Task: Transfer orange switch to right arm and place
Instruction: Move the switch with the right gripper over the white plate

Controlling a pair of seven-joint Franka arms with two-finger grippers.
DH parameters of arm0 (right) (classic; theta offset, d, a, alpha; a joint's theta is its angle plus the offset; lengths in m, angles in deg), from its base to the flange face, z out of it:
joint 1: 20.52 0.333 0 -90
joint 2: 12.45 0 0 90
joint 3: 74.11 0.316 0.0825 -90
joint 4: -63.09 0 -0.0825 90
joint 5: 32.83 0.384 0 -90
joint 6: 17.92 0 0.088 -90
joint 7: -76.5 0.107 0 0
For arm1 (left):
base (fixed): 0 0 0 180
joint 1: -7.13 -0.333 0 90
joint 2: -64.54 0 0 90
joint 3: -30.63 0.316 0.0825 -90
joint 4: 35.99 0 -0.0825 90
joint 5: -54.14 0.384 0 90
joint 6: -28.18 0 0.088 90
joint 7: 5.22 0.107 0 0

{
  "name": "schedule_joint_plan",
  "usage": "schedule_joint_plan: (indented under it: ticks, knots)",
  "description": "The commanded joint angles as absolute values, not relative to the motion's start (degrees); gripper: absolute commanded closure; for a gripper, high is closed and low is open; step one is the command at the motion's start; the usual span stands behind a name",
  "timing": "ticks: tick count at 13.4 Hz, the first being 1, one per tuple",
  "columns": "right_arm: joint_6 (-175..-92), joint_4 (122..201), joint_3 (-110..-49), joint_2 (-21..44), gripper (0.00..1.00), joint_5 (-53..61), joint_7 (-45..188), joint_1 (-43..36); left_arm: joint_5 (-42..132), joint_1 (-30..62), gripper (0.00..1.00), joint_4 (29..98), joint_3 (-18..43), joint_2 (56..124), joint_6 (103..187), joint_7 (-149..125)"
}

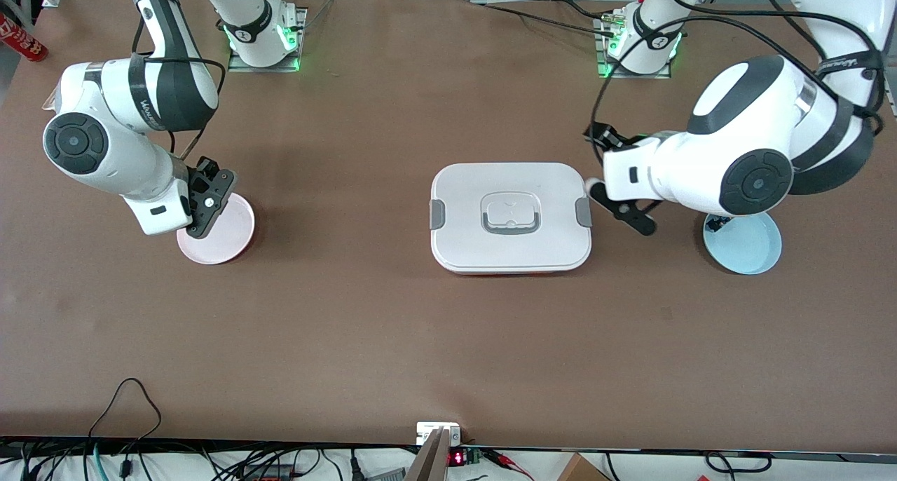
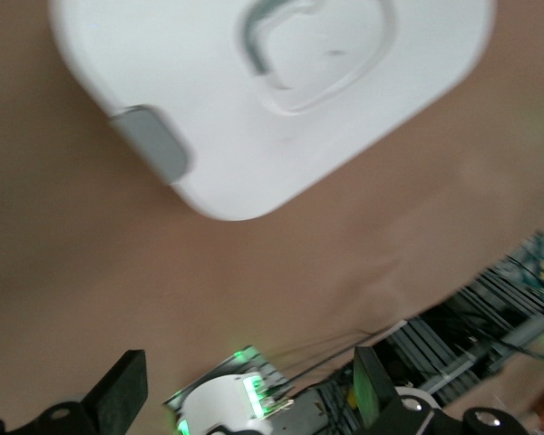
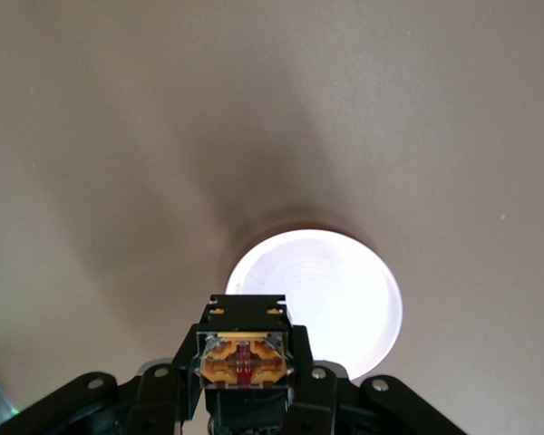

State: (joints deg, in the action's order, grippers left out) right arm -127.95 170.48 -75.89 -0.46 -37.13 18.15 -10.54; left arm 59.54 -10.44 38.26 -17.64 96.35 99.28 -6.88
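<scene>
Front view, read from the right arm's end of the table across to the left arm's: your right gripper (image 1: 204, 211) hangs over the pink plate (image 1: 231, 239), which sits toward that end of the table. Your right wrist view shows its fingers clamped on the orange switch (image 3: 243, 355), seen end-on with its brassy contacts facing the camera and its black housing wedged between the jaws. The switch is held over the plate (image 3: 331, 294), clear of its surface. You cannot make out the orange cap itself in that view.

At mid-table you have a white lidded box (image 1: 510, 217) with a grey latch on each short end and a recessed handle in the lid. It rests flat on the brown table (image 1: 392, 348).

Moving on, your left gripper (image 1: 620, 211) hovers just beside the box's end that faces the left arm. Your left wrist view shows its fingers (image 2: 118, 394) spread wide with nothing between them, the box (image 2: 272, 91) lying beneath.

Toward the left arm's end sits a light blue plate (image 1: 750, 246), partly hidden under the arm. A small dark item (image 1: 718, 223) lies at its rim; you cannot identify it from here.
</scene>
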Motion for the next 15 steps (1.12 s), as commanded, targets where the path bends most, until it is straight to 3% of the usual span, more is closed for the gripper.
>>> schedule_joint_plan:
  ticks: [1, 3, 4, 6, 8, 10, 13, 15]
  knots:
    - [-133.3, 174.2, -75.6, -0.7, 0.94, -38.5, 9.8, -11.7, 70.5, -9.6, 0.00, 35.3, -18.1, 93.8, 97.4, -9.5]
    - [-140.3, 178.7, -75.6, -0.8, 0.94, -38.8, 3.7, -13.8, 71.2, -9.9, 0.00, 33.0, -16.8, 93.4, 97.3, -9.8]
    - [-143.0, 180.5, -75.6, -0.6, 0.94, -39.0, 1.7, -14.3, 70.8, -8.6, 0.00, 33.2, -12.0, 91.1, 97.8, -9.9]
    - [-147.1, 182.6, -75.6, 0.3, 0.94, -41.6, -0.9, -15.7, 63.6, -1.0, 0.00, 35.2, 3.3, 86.2, 102.4, -10.2]
    - [-149.7, 184.8, -75.6, 0.8, 0.94, -42.6, -1.4, -16.5, 53.0, 5.4, 0.00, 42.6, 18.9, 80.0, 109.2, -10.8]
    - [-155.7, 187.7, -75.7, 1.6, 0.94, -42.9, -1.5, -17.9, 52.6, 8.5, 0.00, 51.1, 23.7, 74.5, 116.7, -11.2]
    - [-160.6, 188.8, -75.6, 4.2, 0.94, -43.7, -3.7, -20.2, 51.8, 13.6, 0.00, 58.1, 31.9, 68.4, 118.5, -12.3]
    - [-161.8, 188.8, -75.6, 4.9, 0.94, -43.7, -4.4, -20.6, 50.9, 14.0, 0.00, 63.0, 32.4, 64.3, 124.6, -12.7]
